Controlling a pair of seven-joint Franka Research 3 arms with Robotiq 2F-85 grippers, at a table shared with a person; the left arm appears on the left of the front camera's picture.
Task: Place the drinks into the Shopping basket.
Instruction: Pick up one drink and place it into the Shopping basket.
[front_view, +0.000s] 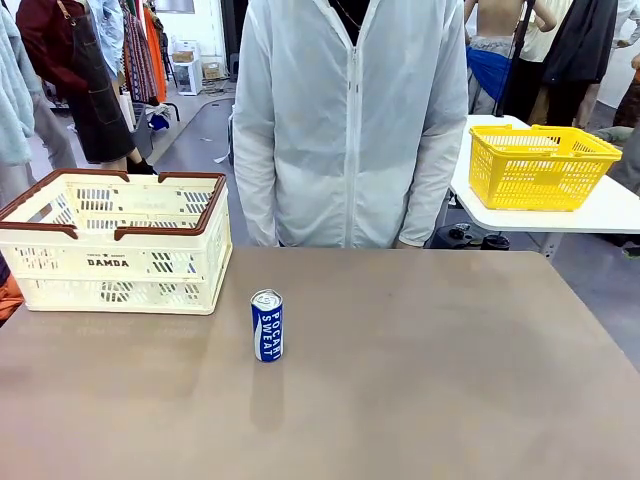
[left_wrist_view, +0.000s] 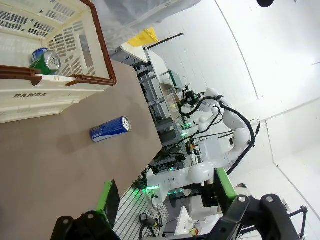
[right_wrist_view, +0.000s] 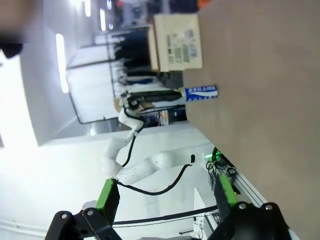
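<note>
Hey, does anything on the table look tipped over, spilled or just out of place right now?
Nothing stands out. The blue can stands upright on the table, apart from the Shopping basket, with no spill or dent showing. A green can already lies inside the basket.

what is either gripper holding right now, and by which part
Nothing is held. The left gripper and right gripper are both open and empty, away from the blue can, which stands alone on the table.

A blue Pocari Sweat can (front_view: 267, 325) stands upright on the tabletop, just right of the cream Shopping basket (front_view: 115, 263) with its brown rim. Inside the basket lie a green can (left_wrist_view: 46, 63) and another blue one (left_wrist_view: 37, 53).
</note>
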